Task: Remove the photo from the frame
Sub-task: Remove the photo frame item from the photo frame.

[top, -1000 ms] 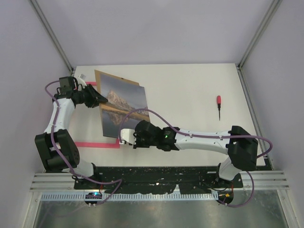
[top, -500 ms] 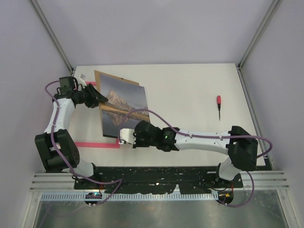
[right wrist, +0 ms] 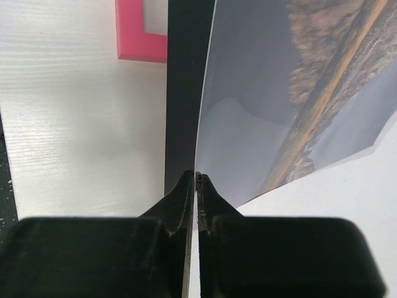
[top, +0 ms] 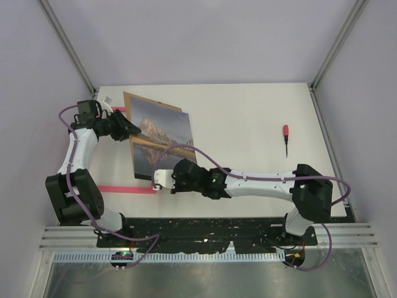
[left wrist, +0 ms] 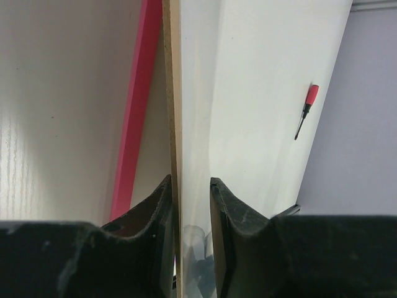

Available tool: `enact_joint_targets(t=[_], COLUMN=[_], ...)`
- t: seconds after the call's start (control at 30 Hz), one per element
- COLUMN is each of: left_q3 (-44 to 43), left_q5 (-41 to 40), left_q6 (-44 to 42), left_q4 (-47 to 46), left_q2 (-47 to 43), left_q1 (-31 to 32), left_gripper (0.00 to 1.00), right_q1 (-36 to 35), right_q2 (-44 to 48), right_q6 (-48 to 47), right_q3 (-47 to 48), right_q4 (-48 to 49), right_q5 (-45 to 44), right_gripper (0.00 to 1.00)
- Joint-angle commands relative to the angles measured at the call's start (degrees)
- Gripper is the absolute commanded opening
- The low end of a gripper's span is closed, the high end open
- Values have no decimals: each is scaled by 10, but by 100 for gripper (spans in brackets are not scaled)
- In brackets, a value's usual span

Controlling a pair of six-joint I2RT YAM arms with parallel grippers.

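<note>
The photo (top: 162, 139), a mountain mirrored in a lake, lies against the brown backing board (top: 139, 102), which is tilted up over the pink frame (top: 127, 189) on the table's left. My left gripper (top: 129, 130) grips the board's left edge. In the left wrist view its jaws (left wrist: 190, 186) straddle the board (left wrist: 175, 93), with the frame (left wrist: 133, 124) below. My right gripper (top: 156, 179) is shut on the photo's near edge. The right wrist view shows the fingers (right wrist: 196, 177) pinching the bowed photo (right wrist: 260, 112) beside a frame corner (right wrist: 139, 31).
A red-handled screwdriver (top: 286, 138) lies on the white table (top: 248, 112) at the right; it also shows in the left wrist view (left wrist: 306, 110). Metal posts and grey walls enclose the table. A purple cable loops over the photo's lower part.
My right gripper has shifted slightly left with the photo's edge, and its cable loop has sunk a little. The left arm and board have not moved.
</note>
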State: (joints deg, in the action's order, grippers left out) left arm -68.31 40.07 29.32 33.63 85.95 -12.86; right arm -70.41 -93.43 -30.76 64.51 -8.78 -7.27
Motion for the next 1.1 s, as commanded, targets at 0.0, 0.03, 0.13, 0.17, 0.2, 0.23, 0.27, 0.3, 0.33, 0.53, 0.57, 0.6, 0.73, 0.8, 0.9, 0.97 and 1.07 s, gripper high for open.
enact_joint_targets(t=[0.0,0.03,0.13,0.17,0.2,0.23,0.27,0.3,0.33,0.53,0.57,0.6,0.73,0.8,0.9,0.97,1.07], left_q3=[-7,-7,-8,-9,-9,-9,-8,-8,-8,-9,-9,-9,-9,-9,-13,-14,-9], left_q5=[19,20,21,22,22,22,22,22,22,22,22,22,22,24,33,42,62], left_q6=[-8,-8,-8,-8,-8,-8,-8,-8,-8,-9,-9,-8,-8,-8,-8,-4,5], left_q4=[-28,-28,-27,-27,-28,-28,-28,-28,-28,-25,-25,-25,-23,-23,-25,-28,-43], left_q2=[-24,-24,-22,-22,-22,-23,-23,-24,-25,-29,-29,-31,-31,-31,-32,-32,-34], left_q1=[-3,-3,-3,-3,-3,-3,-3,-3,-4,-3,-3,-3,-3,-3,-3,-3,-3], left_gripper=[30,30,29,29,29,29,29,29,29,25,23,20,18,18,22,25,25], right_q1=[-15,-21,-32,-37,-38,-42,-43,-46,-49,-59,-59,-59,-59,-59,-58,-56,-55], right_q2=[-13,-13,-13,-13,-13,-14,-16,-17,-20,-18,-16,-15,-15,-14,-14,-15,-18], right_q6=[-34,-44,-61,-69,-75,-82,-86,-94,-97,-116,-117,-117,-122,-121,-121,-120,-117], right_q3=[9,7,-3,-5,-8,-10,-11,-11,-12,-23,-27,-29,-37,-40,-45,-47,-47], right_q4=[51,53,71,75,82,84,84,84,103,111,114,116,125,126,129,131,130], right_q5=[-20,-26,-46,-49,-56,-60,-61,-66,-70,-76,-76,-76,-80,-79,-78,-76,-72], right_gripper=[8,8,8,8,8,8,8,8,8,8,8,8,8,8,8,8,8])
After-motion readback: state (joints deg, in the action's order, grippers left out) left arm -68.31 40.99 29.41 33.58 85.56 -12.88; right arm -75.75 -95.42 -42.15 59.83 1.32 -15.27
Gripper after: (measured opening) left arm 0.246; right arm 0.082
